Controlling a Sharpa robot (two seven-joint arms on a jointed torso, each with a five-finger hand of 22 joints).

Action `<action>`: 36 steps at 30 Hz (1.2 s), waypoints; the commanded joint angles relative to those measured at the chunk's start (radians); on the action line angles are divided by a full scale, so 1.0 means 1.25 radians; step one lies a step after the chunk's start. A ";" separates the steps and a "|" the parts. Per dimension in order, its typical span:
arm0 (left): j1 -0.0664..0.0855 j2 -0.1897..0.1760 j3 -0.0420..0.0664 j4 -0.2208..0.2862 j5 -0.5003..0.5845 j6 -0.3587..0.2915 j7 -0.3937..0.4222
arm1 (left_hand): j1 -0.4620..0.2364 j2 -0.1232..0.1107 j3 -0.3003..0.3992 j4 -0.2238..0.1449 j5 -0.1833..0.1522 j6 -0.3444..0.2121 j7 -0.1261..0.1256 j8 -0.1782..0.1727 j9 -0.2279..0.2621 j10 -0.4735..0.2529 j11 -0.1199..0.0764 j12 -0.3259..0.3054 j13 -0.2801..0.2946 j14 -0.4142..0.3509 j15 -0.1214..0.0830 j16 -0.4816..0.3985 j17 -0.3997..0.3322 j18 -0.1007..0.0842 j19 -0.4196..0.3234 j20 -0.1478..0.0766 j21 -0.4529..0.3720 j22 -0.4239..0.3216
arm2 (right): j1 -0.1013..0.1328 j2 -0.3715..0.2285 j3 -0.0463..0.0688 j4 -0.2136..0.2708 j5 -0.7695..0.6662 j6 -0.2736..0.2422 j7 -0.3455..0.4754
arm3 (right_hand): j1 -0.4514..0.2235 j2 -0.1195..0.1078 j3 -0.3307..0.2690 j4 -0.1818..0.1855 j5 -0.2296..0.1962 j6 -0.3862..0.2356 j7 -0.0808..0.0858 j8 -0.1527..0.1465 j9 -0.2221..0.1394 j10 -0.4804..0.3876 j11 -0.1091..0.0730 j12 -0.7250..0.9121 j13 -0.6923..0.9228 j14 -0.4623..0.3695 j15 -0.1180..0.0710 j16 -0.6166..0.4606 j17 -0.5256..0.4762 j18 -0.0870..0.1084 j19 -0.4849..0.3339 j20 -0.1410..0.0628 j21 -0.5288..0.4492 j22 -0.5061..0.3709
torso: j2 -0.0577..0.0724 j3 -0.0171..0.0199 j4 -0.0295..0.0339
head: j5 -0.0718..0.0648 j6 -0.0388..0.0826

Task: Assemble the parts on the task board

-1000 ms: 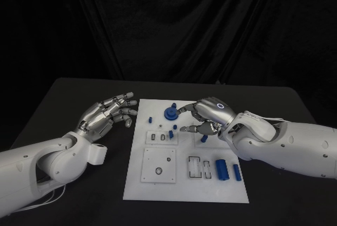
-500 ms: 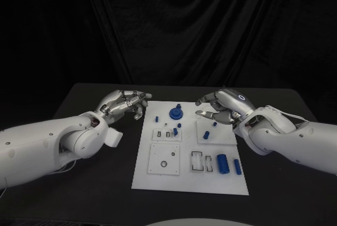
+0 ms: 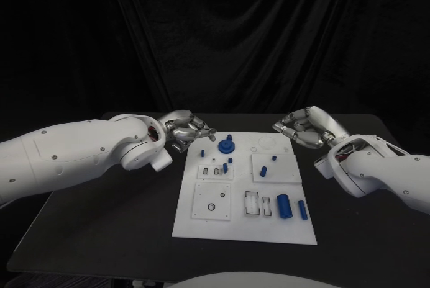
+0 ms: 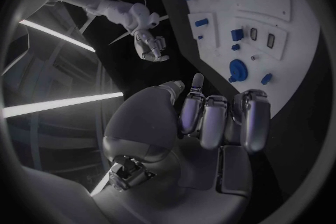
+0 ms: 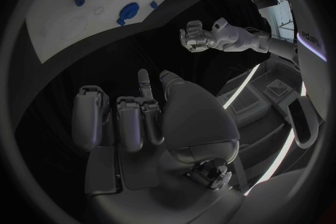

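The task board (image 3: 243,229) lies flat on the table (image 3: 89,226) between my hands. My left hand (image 3: 186,130) hangs off its far left corner, fingers curled in on nothing. My right hand (image 3: 304,128), likewise curled and empty, hangs past its far right corner. Blue parts (image 3: 283,207) lie on the board, one round knob (image 3: 226,144) nearest my left hand.

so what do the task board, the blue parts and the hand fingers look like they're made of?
Task board: looks like matte white plastic, flat, with no glare and machined-looking recesses.
Blue parts, e.g. the big cylinder: probably plastic, uniform colour, dull sheen; could be printed.
Left robot hand and right robot hand: silver, metallic-looking shells with soft highlights; metal or coated plastic, can't tell.
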 commanded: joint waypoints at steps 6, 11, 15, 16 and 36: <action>0.010 0.082 0.000 -0.049 -0.173 0.209 -0.343 | -0.111 0.001 -0.126 0.022 -0.096 0.009 -0.045 0.159 0.169 0.155 -0.039 0.067 0.219 0.100 -0.040 0.022 0.211 -0.035 0.114 -0.035 0.062 0.210 | -0.001 -0.040 0.000 0.014 0.147 0.036 0.021 | 0.015 0.001 0.006 -0.005 0.017 0.002 -0.004 0.012 0.005 0.083 -0.003 0.002 0.211 0.077 -0.003 0.003 0.186 0.001 0.019 0.000 -0.003 0.159 | -0.025 0.0147 -0.0103 | 0.005 -0.014; 0.011 0.128 0.000 -0.085 -0.223 0.261 -0.418 | -0.147 0.012 -0.162 0.020 -0.132 0.004 -0.057 0.205 0.265 0.155 -0.051 0.067 0.219 0.100 -0.051 0.022 0.211 -0.035 0.114 -0.047 0.062 0.210 | -0.001 -0.050 0.000 0.018 0.152 0.042 0.011 | 0.016 0.001 0.006 -0.005 0.019 0.001 -0.004 0.012 0.005 0.083 -0.003 0.002 0.211 0.077 -0.003 0.003 0.186 0.001 0.019 -0.001 -0.004 0.159 | -0.033 0.0205 -0.0200 | 0.015 -0.023; 0.011 0.160 0.000 -0.114 -0.238 0.270 -0.442 | -0.143 0.015 -0.169 0.019 -0.130 0.014 -0.066 0.222 0.310 0.155 -0.059 0.067 0.219 0.100 -0.059 0.022 0.211 -0.035 0.114 -0.054 0.062 0.210 | -0.001 -0.052 0.000 0.020 0.154 0.048 0.004 | 0.017 0.000 0.007 -0.005 0.020 0.000 -0.004 0.013 0.006 0.083 -0.003 0.002 0.211 0.077 -0.004 0.002 0.185 0.002 0.018 -0.001 -0.008 0.158 | -0.037 0.0242 -0.0274 | 0.025 -0.036; 0.011 0.166 0.000 -0.120 -0.239 0.270 -0.445 | -0.142 0.016 -0.171 0.019 -0.130 0.017 -0.068 0.225 0.318 0.155 -0.061 0.067 0.219 0.100 -0.061 0.022 0.211 -0.035 0.114 -0.055 0.062 0.210 | -0.001 -0.052 0.000 0.020 0.154 0.049 0.003 | 0.017 0.000 0.007 -0.005 0.020 0.000 -0.004 0.013 0.006 0.083 -0.003 0.002 0.211 0.077 -0.004 0.002 0.185 0.002 0.018 -0.001 -0.008 0.158 | -0.038 0.0246 -0.0281 | 0.027 -0.038; -0.004 0.262 0.000 -0.211 -0.247 0.270 -0.462 | -0.145 0.022 -0.180 0.016 -0.132 0.021 -0.075 0.223 0.359 0.155 -0.068 0.067 0.219 0.100 -0.068 0.022 0.211 -0.035 0.114 -0.063 0.062 0.210 | -0.001 -0.048 0.000 0.013 0.152 0.080 -0.021 | 0.029 -0.010 0.007 -0.008 0.024 -0.004 -0.004 0.019 0.009 0.083 -0.003 0.002 0.211 0.076 -0.003 -0.002 0.181 0.004 0.014 -0.001 -0.018 0.155 | -0.036 0.0293 -0.0270 | 0.022 -0.069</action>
